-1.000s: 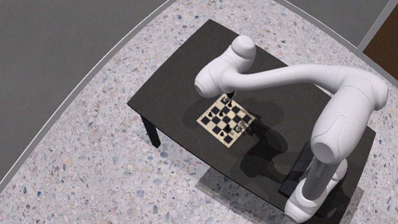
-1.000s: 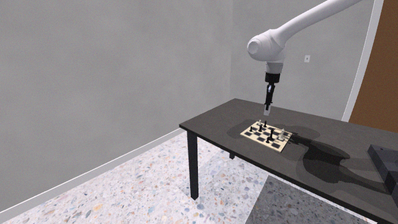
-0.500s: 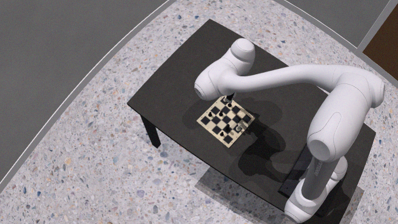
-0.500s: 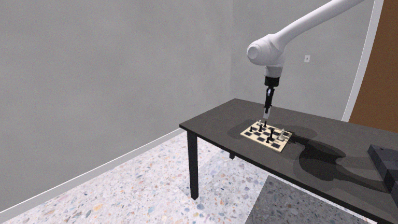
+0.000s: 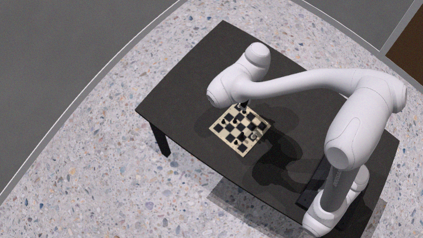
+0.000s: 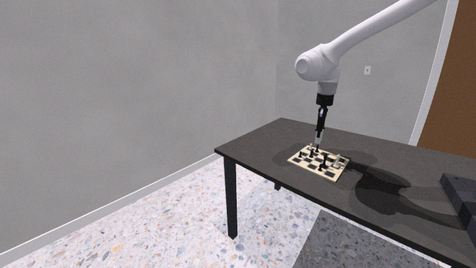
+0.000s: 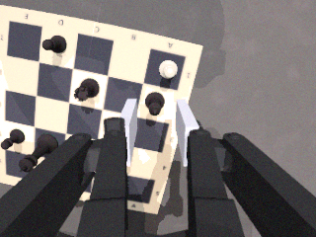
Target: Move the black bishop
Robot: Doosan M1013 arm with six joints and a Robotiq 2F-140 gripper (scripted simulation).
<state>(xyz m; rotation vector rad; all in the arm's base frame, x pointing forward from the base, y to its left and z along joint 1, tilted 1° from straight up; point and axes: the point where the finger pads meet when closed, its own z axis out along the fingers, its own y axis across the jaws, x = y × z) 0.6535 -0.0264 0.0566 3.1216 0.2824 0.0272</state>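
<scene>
I see a dark table (image 6: 266,138) on speckled terrazzo floor (image 6: 140,229), grey walls (image 6: 123,58), a brown door (image 6: 452,85) and a wall switch (image 6: 367,70).

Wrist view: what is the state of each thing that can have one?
Gripper: partly open, holding nothing, above the board.
Nearest black piece: upright, not touched.
White piece: upright.
Board: flat on the table.
</scene>
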